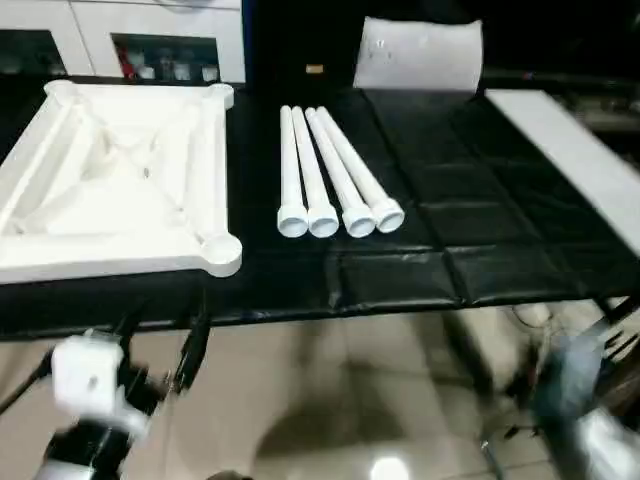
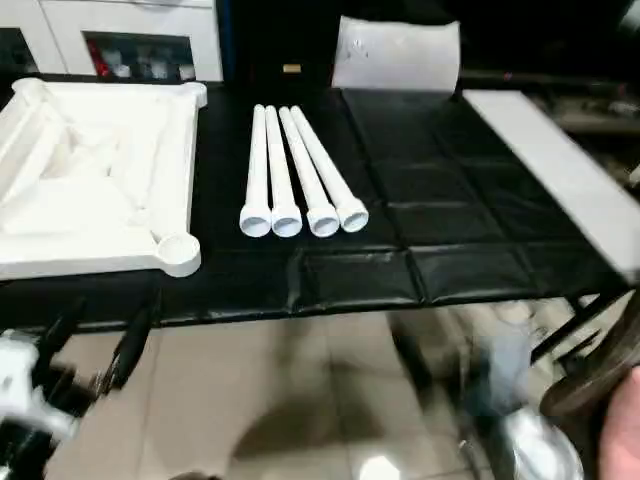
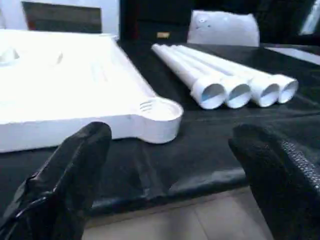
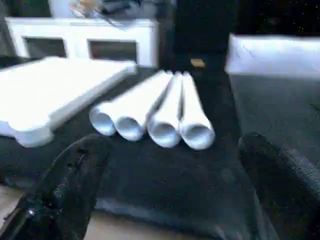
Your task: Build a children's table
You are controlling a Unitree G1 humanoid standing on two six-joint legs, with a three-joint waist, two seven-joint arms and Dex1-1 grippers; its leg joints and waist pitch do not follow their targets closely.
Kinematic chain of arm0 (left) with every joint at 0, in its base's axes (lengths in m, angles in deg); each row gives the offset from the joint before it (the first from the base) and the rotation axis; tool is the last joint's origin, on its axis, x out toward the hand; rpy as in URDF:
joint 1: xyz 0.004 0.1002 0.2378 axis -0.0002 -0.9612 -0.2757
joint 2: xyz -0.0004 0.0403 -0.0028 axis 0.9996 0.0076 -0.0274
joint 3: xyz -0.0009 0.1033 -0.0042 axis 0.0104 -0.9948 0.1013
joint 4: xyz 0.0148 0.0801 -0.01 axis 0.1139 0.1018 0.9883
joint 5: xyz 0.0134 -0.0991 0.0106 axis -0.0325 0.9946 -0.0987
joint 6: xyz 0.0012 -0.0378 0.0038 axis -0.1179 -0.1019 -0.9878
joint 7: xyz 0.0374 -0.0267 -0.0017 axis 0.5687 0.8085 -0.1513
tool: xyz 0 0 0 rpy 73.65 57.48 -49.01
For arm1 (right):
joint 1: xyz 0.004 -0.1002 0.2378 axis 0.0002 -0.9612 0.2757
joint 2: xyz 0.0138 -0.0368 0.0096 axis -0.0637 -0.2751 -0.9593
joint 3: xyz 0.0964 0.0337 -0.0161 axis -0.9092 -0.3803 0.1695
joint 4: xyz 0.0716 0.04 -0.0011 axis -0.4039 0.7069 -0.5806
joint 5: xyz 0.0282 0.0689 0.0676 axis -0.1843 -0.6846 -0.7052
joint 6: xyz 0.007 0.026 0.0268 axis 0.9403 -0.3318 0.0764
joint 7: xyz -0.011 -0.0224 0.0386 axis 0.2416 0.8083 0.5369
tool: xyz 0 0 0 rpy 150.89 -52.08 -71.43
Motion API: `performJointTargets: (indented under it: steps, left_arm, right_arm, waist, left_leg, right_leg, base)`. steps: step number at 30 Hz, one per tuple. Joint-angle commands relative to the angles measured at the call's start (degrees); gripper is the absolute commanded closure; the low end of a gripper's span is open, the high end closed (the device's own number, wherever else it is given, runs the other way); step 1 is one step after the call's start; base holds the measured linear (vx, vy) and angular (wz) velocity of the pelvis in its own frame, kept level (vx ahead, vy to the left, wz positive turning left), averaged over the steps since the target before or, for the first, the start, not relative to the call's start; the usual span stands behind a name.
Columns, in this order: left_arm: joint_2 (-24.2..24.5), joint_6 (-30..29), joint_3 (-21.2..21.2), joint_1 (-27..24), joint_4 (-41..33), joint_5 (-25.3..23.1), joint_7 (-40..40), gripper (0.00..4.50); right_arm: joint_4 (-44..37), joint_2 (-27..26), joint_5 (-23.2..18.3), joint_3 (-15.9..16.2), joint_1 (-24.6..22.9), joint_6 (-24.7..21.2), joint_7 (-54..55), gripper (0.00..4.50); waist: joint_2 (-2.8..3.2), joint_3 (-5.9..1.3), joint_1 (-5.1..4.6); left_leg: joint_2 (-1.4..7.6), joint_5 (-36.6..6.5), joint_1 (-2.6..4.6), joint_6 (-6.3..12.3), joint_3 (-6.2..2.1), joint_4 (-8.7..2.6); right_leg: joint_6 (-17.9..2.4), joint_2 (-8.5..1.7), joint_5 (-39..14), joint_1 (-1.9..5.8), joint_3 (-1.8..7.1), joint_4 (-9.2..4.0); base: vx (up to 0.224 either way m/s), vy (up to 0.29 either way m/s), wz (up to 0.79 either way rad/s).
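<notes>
The white tabletop (image 1: 60,235) lies upside down on the black table's left side, X-ribs up, with a round socket (image 1: 220,250) at its near corner. Several white tapered legs (image 1: 330,170) lie side by side in the middle, open ends toward me. My left gripper (image 1: 160,345) hangs open just off the table's front edge, in front of the tabletop's near corner. In the left wrist view its fingers (image 3: 70,175) stand wide apart, facing the socket (image 3: 160,112). My right gripper (image 4: 175,185) is open too, off the front edge and facing the legs' (image 4: 155,110) open ends, holding nothing.
A white pillow-like block (image 1: 420,55) stands at the table's back. A flat white strip (image 1: 580,150) runs along the right side. The black padded table (image 1: 480,200) has its front edge close to me, with tiled floor (image 1: 330,400) below. White cabinets (image 1: 150,35) stand behind.
</notes>
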Motion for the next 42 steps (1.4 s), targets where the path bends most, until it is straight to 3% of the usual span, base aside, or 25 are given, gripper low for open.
performJointTargets:
  steps: [1,12,13,15,19,20,22,24,25,26,27,29,30,31,32,33,34,35,36,37,38,39,40,41,42]
  left_arm:
    - [0.8,-4.9,-0.8,2.6,-3.9,-0.6,-1.8,0.17]
    - [-2.2,-18.2,-3.8,24.8,2.3,-8.4,-12.5,0.17]
    - [-2.4,-16.7,-4.6,26.3,3.9,-10.0,-13.1,0.17]
    - [-2.5,-15.8,-5.7,28.4,5.7,-10.4,-13.9,0.17]
    - [-1.5,-20.2,-7.4,31.9,7.1,-9.2,-12.2,0.17]
    - [-1.2,-20.1,-7.6,32.0,6.8,-9.5,-11.6,0.17]
    - [0.0,-20.8,-8.2,32.4,6.4,-12.3,-11.8,0.17]
    - [0.7,-21.7,-8.1,32.5,6.2,-13.7,-11.8,0.17]
    - [0.6,-22.0,-7.5,32.3,6.5,-13.7,-11.8,0.17]
    - [0.0,-21.8,-6.2,32.1,6.8,-12.7,-12.1,0.17]
    - [-0.4,-21.7,-5.2,32.0,7.1,-11.8,-12.2,0.17]
    - [-0.7,-21.9,-4.1,32.0,7.5,-10.0,-12.3,0.17]
    - [-0.4,-22.1,-4.4,32.1,7.7,-9.9,-11.9,0.17]
    - [-0.3,-22.0,-4.5,32.2,7.9,-9.9,-11.7,0.17]
    - [-0.5,-21.9,-4.5,32.4,8.3,-10.0,-11.8,0.17]
    - [-0.6,-21.7,-4.5,32.5,8.6,-10.1,-11.7,0.17]
    - [-0.9,-21.4,-4.4,32.8,9.2,-9.9,-11.4,0.17]
    - [-1.0,-20.7,-4.8,33.0,10.0,-10.2,-11.0,0.17]
    - [-1.2,-20.2,-5.0,33.1,10.5,-10.6,-10.7,0.17]
    - [-1.5,-20.5,-5.2,33.2,10.8,-10.5,-10.5,0.17]
    - [-1.9,-21.0,-5.4,33.2,10.9,-10.4,-10.5,0.17]
    - [-2.6,-21.5,-5.9,33.0,11.1,-9.7,-10.3,0.17]
    - [-3.0,-22.0,-6.3,33.0,11.0,-9.4,-10.3,0.17]
    - [-3.0,-22.3,-7.2,32.8,10.9,-9.6,-10.0,0.17]
    - [-3.0,-22.3,-7.8,32.7,10.7,-9.9,-10.0,0.17]
  right_arm:
    - [-0.9,-1.4,2.7,1.4,0.6,-3.2,1.5,0.0]
    - [0.3,-9.6,13.2,5.4,17.1,-15.1,20.0,0.0]
    - [1.5,-10.2,14.0,6.0,18.0,-14.8,19.9,0.0]
    - [2.9,-10.3,16.3,7.2,19.6,-14.3,20.0,0.0]
    - [4.6,-10.5,16.1,9.3,20.9,-13.5,19.2,0.0]
    - [5.1,-10.5,16.3,9.2,20.8,-13.4,19.3,0.0]
    - [5.9,-10.7,16.7,9.0,20.8,-13.2,19.6,0.0]
    - [6.3,-11.5,16.5,8.5,20.5,-14.2,20.1,0.0]
    - [6.6,-12.4,15.8,8.0,20.1,-15.8,20.5,0.0]
    - [6.7,-12.6,16.2,8.2,20.0,-16.3,20.9,0.0]
    - [6.8,-13.3,16.0,8.0,19.8,-16.6,21.3,0.0]
    - [7.0,-14.1,16.6,8.5,19.4,-16.8,22.3,0.0]
    - [7.0,-14.2,16.8,8.5,19.3,-16.5,22.9,0.0]
    - [7.1,-14.5,16.6,8.3,19.1,-16.2,23.2,0.0]
    - [7.1,-14.8,16.5,8.1,18.8,-15.9,23.5,0.0]
    - [7.2,-15.1,16.6,7.9,18.5,-15.7,23.9,0.0]
    - [7.4,-15.6,16.8,7.6,18.2,-15.8,24.1,0.0]
    - [7.7,-15.9,17.2,7.4,17.7,-16.1,24.4,0.0]
    - [8.0,-16.1,17.4,7.2,17.4,-16.4,24.5,0.0]
    - [7.9,-16.0,18.0,7.2,17.2,-17.3,24.8,0.0]
    - [7.8,-15.7,18.2,7.1,17.1,-18.1,25.0,0.0]
    - [7.7,-15.7,17.6,6.5,17.0,-18.7,25.0,0.0]
    - [7.5,-15.4,17.0,5.8,17.1,-18.9,24.8,0.0]
    - [7.1,-14.8,17.0,5.5,17.1,-18.5,24.7,0.0]
    - [6.8,-14.3,17.0,5.3,17.1,-18.3,24.5,0.0]
  waist:
    - [1.55,-0.63,-0.31]
    - [1.54,-1.85,-1.04]
    - [0.87,-1.6,-0.48]
    - [2.38,-2.7,-1.31]
    - [2.64,-2.61,-0.58]
    - [2.63,-1.98,0.97]
    - [3.89,-1.22,1.05]
    - [5.01,0.02,0.67]
    - [8.9,0.04,-1.62]
    - [8.09,-0.82,-1.84]
    - [9.47,-1.82,-0.79]
    - [9.32,-2.49,-1.24]
    - [6.07,-2.76,-0.55]
    - [3.69,-3.54,0.7]
    - [3.63,-3.4,-1.01]
    - [3.31,-1.08,0.63]
    - [6.51,0.83,-0.75]
    - [8.82,1.77,-1.69]
    - [9.07,3.11,-3.13]
    - [9.8,1.24,-1.69]
    - [10.12,1.39,0.74]
    - [9.01,-1.48,1.3]
    - [6.84,-3.31,0.38]
    - [5.16,-3.19,-2.66]
    - [5.16,-3.19,-2.66]
  left_leg:
    - [5.38,-26.0,2.35,-4.76,-3.69,-5.17]
    - [4.58,-16.3,1.66,-5.78,-3.11,-4.56]
    - [2.79,-16.2,-1.61,-1.46,-5.09,-5.66]
    - [1.73,-7.8,-1.68,9.96,-7.4,-4.11]
    - [-1.01,4.3,-4.6,21.89,-8.13,-1.27]
    - [1.45,1.6,-6.4,19.09,-9.11,3.28]
    - [3.91,-2.0,-7.06,14.58,-10.58,6.22]
    - [3.83,-8.4,-3.91,8.26,-12.47,2.57]
    - [0.51,-14.8,1.89,8.21,-16.36,-5.56]
    - [-0.45,-6.9,3.01,-3.65,-18.14,-4.89]
    - [1.51,-1.9,2.97,-25.95,-14.46,-4.51]
    - [-1.36,-1.6,1.3,-45.13,-12.85,-9.88]
    - [-1.35,-6.8,0.39,-47.8,-12.19,-11.05]
    - [-0.28,-8.5,0.29,-41.67,-12.04,-4.3]
    - [2.02,1.8,3.53,-13.86,-14.31,6.09]
    - [5.0,-4.2,1.5,-8.94,-18.22,12.29]
    - [8.03,-12.2,3.21,-11.44,-23.68,14.76]
    - [7.62,-28.4,2.29,-14.75,-25.43,9.13]
    - [1.99,-61.4,-7.29,-21.21,-21.69,-7.14]
    - [-0.35,-66.1,-6.86,-18.85,-19.45,-8.45]
    - [-4.65,-62.3,-9.22,-16.97,-13.88,-10.23]
    - [-6.11,-48.7,-8.62,-22.19,-9.65,-8.67]
    - [-4.82,-35.6,-5.42,-23.4,-8.66,-1.99]
    - [0.26,-1.6,-5.06,-8.62,-13.0,13.26]
    - [0.26,-1.6,-5.06,-8.62,-13.0,13.26]
  right_leg:
    - [-2.0,-5.11,-22.3,-2.29,3.92,-6.42]
    - [-2.9,-4.48,-2.8,-0.79,3.43,-4.25]
    - [-3.2,-5.44,-2.0,1.62,0.97,-4.1]
    - [-8.4,-5.81,9.0,3.0,-1.91,-3.76]
    - [-12.4,-9.93,9.8,5.66,-1.99,-5.11]
    - [-10.9,-18.01,3.5,6.81,-0.4,-8.89]
    - [-10.3,-22.45,-2.8,8.37,-0.46,-11.19]
    - [-11.5,-16.36,-14.6,8.63,-4.5,-9.88]
    - [-9.2,1.04,-13.9,4.01,-8.68,4.5]
    - [-5.9,3.86,-8.4,1.11,-5.44,7.69]
    - [-1.6,3.15,-1.9,-2.13,-3.88,8.44]
    - [-3.2,4.23,4.8,1.15,-4.97,7.21]
    - [-9.7,0.55,5.0,1.92,-4.18,3.3]
    - [-14.6,-9.2,2.4,0.65,0.0,-0.61]
    - [-15.8,-15.91,-3.9,-2.04,1.59,-5.31]
    - [-18.3,-17.2,-7.3,0.03,1.72,-6.44]
    - [-11.1,-15.84,-7.1,-0.65,-0.44,-2.98]
    - [-8.4,-11.48,-8.7,-0.24,-2.24,2.97]
    - [-3.4,-0.76,-9.0,1.01,-3.62,14.61]
    - [-3.1,0.4,-9.6,2.35,-3.8,14.69]
    - [-6.8,1.47,-13.1,3.83,-3.96,16.54]
    - [-10.2,-1.17,-21.7,4.52,-2.76,13.35]
    - [-10.6,-6.31,-25.6,1.77,-0.69,9.45]
    - [-14.6,-17.8,-8.9,3.19,4.42,-2.75]
    - [-14.6,-17.8,-8.9,3.19,4.42,-2.75]
  base:
    - [0.0,0.0,0.0]
    - [0.0,0.0,0.0]
    - [0.0,0.0,0.0]
    - [0.004,-0.006,0.37]
    - [-0.006,0.015,0.49]
    - [-0.025,0.063,0.39]
    - [-0.011,0.09,0.38]
    - [0.019,0.187,0.3]
    - [0.039,0.244,0.39]
    - [0.031,0.236,0.61]
    - [0.031,0.236,0.61]
    - [-0.041,0.137,0.38]
    - [-0.061,0.1,0.28]
    - [-0.096,-0.025,0.3]
    - [-0.058,-0.077,0.06]
    - [-0.058,-0.077,0.06]
    - [-0.063,0.093,-0.11]
    - [-0.077,0.23,-0.27]
    - [-0.077,0.23,-0.27]
    - [-0.151,0.183,-0.1]
    - [-0.232,0.106,0.15]
    - [-0.232,0.106,0.15]
    - [-0.099,0.025,0.11]
    - [0.042,-0.063,-0.03]
    - [0.042,-0.063,-0.03]
